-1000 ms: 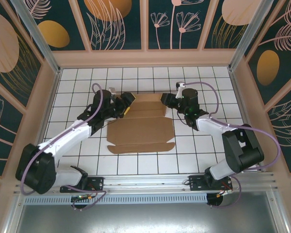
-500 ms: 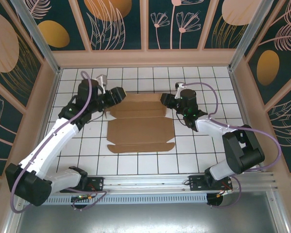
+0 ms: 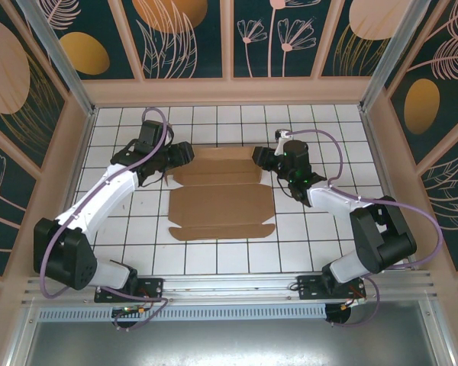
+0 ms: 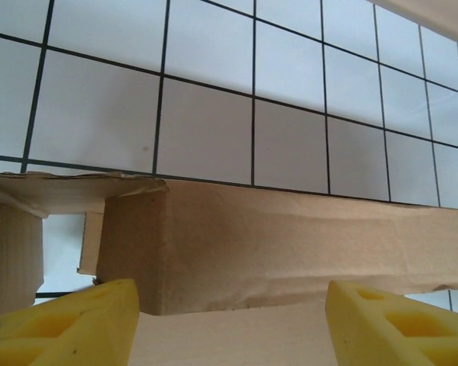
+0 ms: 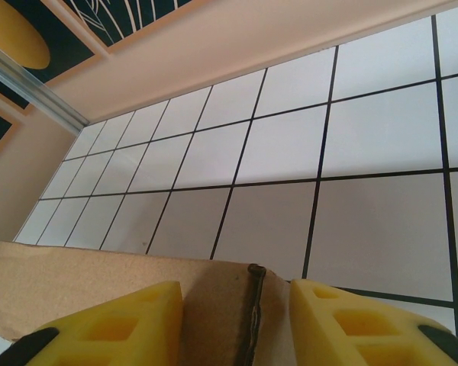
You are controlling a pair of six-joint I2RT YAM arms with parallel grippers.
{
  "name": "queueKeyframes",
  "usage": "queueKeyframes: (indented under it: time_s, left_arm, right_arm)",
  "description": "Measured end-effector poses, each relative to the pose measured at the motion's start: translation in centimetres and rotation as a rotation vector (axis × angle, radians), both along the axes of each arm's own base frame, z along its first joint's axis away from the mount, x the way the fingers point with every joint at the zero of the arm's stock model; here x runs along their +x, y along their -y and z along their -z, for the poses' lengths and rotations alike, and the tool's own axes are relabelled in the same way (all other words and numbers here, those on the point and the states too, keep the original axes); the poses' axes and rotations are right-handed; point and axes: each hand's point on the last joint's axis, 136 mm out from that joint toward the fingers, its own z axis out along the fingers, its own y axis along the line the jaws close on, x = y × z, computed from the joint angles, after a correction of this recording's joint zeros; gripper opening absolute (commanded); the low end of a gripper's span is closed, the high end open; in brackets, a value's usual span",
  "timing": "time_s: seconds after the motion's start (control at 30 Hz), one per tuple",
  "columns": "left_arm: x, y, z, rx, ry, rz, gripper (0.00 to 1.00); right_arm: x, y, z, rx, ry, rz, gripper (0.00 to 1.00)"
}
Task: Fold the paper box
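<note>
Paper box (image 3: pixel 221 200) on tiled table (image 3: pixel 332 126); left claw (image 3: pixel 182 155) at far-left corner, right claw (image 3: pixel 261 158) at far-right corner.

A white tiled table (image 3: pixel 214 255) with thin black grid lines is carrying everything, its surface running out to a pale raised border at the far and side edges. The paper box (image 3: pixel 221 202) is lying directly on it near the middle, as a brown corrugated sheet. Its broad panel is resting flat on the tiles and a narrow flap is stretching along its near edge. The far strip is standing up as a low wall and shading the tiles just behind it grey
</note>
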Motion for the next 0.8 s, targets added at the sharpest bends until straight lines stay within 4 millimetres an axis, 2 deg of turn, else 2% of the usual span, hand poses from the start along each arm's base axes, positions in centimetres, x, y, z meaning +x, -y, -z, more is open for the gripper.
queueKeyframes:
  time_s: [0.23,0.43,0.63,0.8]
  left_arm:
    - [1.1,0.5,1.2,0.003,0.001,0.010,0.65]
    - [0.7,-0.2,3.2,0.050,-0.023,0.008,0.67]
    - [1.1,0.2,3.3,0.019,0.000,0.020,0.61]
    - [1.3,1.0,3.3,-0.070,0.008,0.042,0.59]
  right_arm:
    - [0.0,0.0,0.0,0.000,0.000,-0.001,0.41]
    - [-0.1,-0.2,0.1,0.002,-0.003,-0.010,0.42]
    - [-0.2,-0.3,0.1,0.004,-0.004,-0.017,0.42]
    - [-0.2,-0.3,0.1,-0.003,-0.001,-0.018,0.42]
